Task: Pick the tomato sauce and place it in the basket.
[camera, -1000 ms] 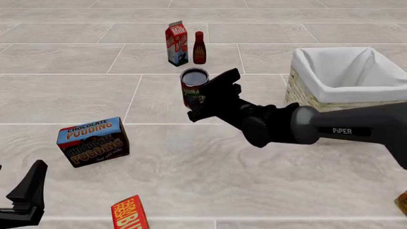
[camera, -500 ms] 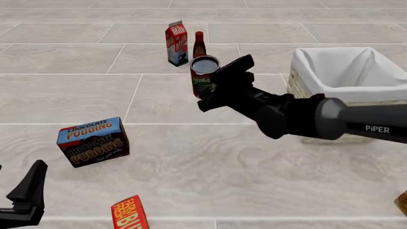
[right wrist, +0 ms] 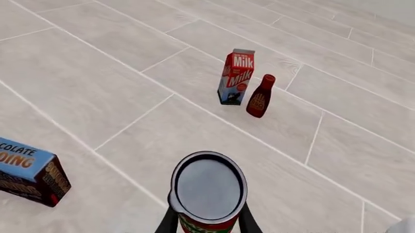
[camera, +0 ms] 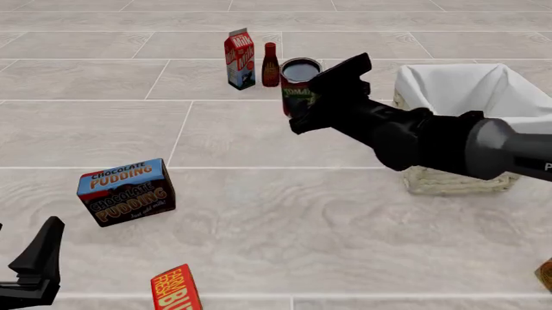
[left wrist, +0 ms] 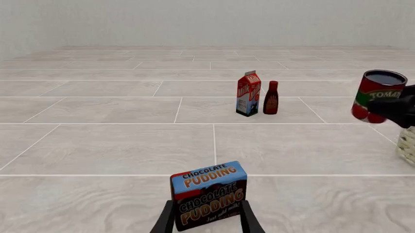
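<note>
The tomato sauce (camera: 298,79), a red can with a green band and a dark top, hangs in the air with my right gripper (camera: 308,97) shut on it. It is just left of the basket (camera: 415,82), a wicker one with white lining, at the right. The right wrist view looks down on the can's top (right wrist: 207,187) between the fingers (right wrist: 167,222). In the left wrist view the tomato sauce (left wrist: 378,94) is at the edge, above a sliver of the basket (left wrist: 407,145). My left gripper (camera: 26,230) stands open and empty at the near left, also seen as the left gripper (left wrist: 207,222).
A milk carton (camera: 240,59) and a dark red bottle (camera: 270,64) stand at the back, close behind the held can. A chocolate pudding box (camera: 127,191) lies near my left gripper. An orange-red box (camera: 175,289) sits at the front edge.
My right gripper has carried the can up and to the right, closer to the basket. The left arm has not moved.
</note>
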Available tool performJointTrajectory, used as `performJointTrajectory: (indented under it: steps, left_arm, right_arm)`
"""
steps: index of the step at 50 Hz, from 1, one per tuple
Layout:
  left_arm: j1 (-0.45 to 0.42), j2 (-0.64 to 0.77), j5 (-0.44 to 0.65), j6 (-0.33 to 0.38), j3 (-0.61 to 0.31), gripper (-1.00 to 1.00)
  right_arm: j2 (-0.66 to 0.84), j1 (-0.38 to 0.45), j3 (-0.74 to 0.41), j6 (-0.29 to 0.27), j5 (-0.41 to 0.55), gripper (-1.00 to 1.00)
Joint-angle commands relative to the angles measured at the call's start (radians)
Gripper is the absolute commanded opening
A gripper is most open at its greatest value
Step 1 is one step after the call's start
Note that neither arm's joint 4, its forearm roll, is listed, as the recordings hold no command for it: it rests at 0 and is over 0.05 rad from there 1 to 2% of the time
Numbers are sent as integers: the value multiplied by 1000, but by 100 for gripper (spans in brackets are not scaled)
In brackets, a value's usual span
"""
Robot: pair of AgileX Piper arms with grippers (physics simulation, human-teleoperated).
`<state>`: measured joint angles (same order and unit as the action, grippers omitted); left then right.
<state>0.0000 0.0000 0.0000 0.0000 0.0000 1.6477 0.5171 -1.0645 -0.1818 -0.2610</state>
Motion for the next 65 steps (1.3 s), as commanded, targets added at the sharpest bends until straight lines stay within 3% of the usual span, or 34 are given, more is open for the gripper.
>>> performJointTrajectory:
  steps: [1, 30, 65]
  left_arm:
    - [0, 0, 0, 0, 0, 100]
    - [0, 0, 0, 0, 0, 100]
    - [0, 0, 0, 0, 0, 100]
  right_arm:
    - [-38, -33, -26, 13, 61, -100]
    - [-79, -117, -136, -25, 195, -100]
    - [-90, -260, -153, -12, 202, -100]
